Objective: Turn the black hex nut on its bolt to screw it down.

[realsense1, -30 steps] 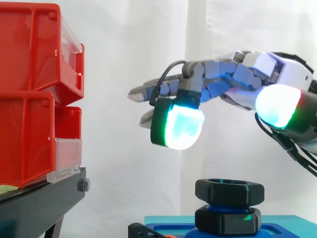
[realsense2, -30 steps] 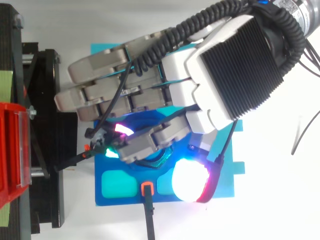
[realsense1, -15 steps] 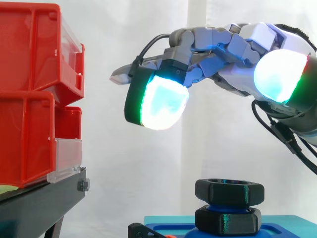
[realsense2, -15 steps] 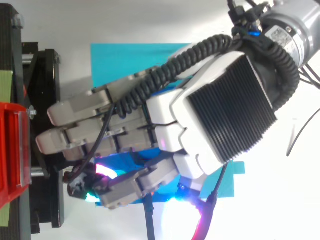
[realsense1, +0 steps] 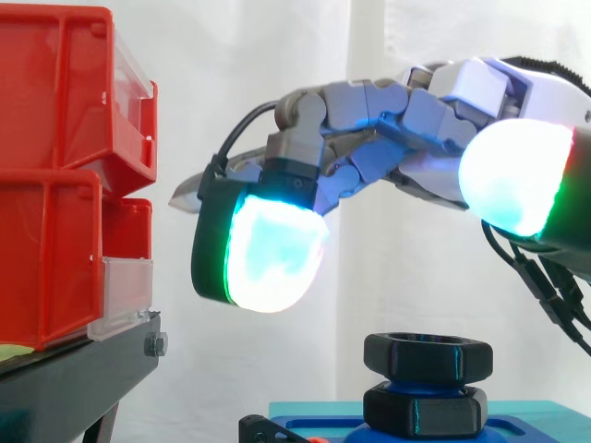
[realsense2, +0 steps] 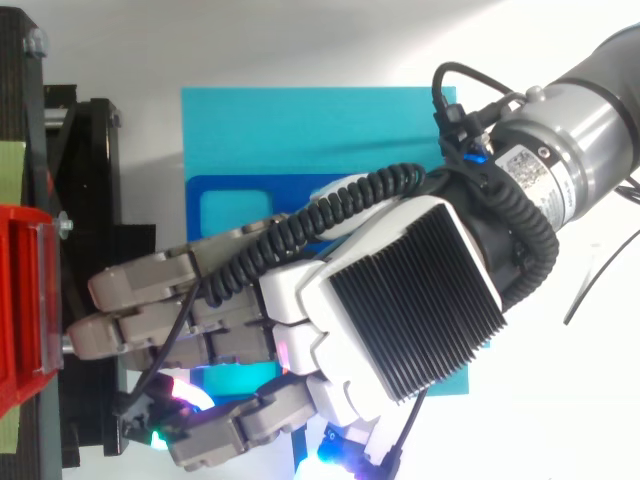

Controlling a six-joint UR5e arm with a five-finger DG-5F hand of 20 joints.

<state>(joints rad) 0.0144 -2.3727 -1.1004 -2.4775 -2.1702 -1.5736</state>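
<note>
Side view, hand hovering above black hex nut, red bins left

A lab bench: white curtain, red bins.

The hex nut sits above a lower nut on the plate, right of the stacked bins, beneath the robot hand.

Black hex nut sits level atop its upright bolt.
</note>
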